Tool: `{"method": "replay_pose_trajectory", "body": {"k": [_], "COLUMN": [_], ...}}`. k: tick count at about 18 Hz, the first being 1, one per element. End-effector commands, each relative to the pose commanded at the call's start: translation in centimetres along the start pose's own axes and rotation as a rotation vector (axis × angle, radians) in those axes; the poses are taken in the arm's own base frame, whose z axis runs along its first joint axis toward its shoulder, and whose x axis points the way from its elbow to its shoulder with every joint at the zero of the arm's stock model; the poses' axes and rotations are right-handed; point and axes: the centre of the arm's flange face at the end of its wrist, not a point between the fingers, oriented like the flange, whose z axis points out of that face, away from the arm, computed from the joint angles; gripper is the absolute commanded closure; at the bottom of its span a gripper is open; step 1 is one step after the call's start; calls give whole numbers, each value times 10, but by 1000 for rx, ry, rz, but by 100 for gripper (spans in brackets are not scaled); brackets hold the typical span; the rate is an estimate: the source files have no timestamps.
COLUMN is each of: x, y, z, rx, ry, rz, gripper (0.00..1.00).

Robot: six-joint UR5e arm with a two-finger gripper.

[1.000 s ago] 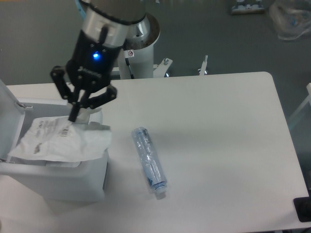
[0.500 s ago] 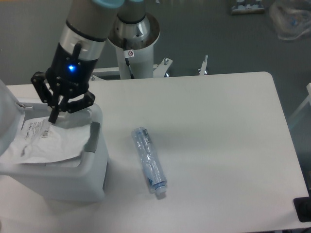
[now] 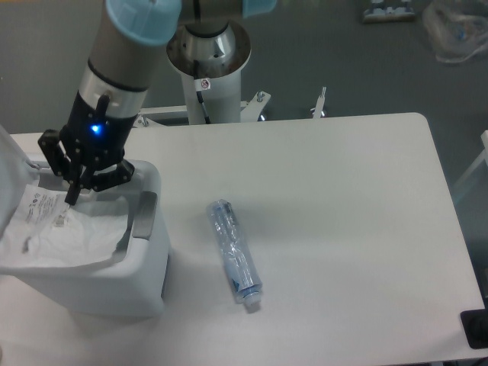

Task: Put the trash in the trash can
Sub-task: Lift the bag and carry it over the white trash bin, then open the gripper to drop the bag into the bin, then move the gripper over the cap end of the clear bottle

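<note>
The black two-finger gripper point(image 3: 72, 197) is seen over the open mouth of the white trash can point(image 3: 149, 259) at the left edge of the white table point(image 3: 343, 213). Its fingers are drawn close together at the tips and appear pinched on the upper edge of the crinkled white plastic pouch point(image 3: 57, 232); whether the film is truly clamped cannot be made out with certainty, as the tips are dark against the pale plastic. The pouch is spread across the inside of the bin, its black print visible near the gripper tips, and its body lies below the rim on the near and right sides. A grey tab point(image 3: 143, 216) is seen on the bin's right rim, and part of the raised white lid point(image 3: 9, 164) is visible at the far left. A blue light is lit on the gripper's wrist housing. The clear bluish plastic bottle point(image 3: 235, 254) is left lying on its side on the table, to the right of the bin and apart from it, with its cap end pointed toward the near edge of the table.
</note>
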Motion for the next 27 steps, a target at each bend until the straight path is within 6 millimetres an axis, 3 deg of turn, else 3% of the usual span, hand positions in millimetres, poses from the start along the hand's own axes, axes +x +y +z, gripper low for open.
{"method": "replay_pose_trajectory", "body": {"k": [5,6,7,9,13,14,15,18,19,22,25,27], "x": [-3,-1,0,4,4,-1,-5,-6,-17,-78,-157,-201], "y": [4,2,-1,-8,-14,-14,-13,-11,-12,-4,14,17], "z": [1,-2,-6,-20,-55,-65,-74,-83,-90,-112,-135,-128], "rx": [-13,-5,4,28,87,103,116,127,139,162,191,204], "ry": [-25,-29,-31,-37,-59,-68,-74,-87,-96,-144,-182,-194], "rz": [3,11,22,32,36,29,22,16,-10,-111,-252,-351], "gripper": [100,59,33,21,11,5,4,1,1,0,0,0]}}
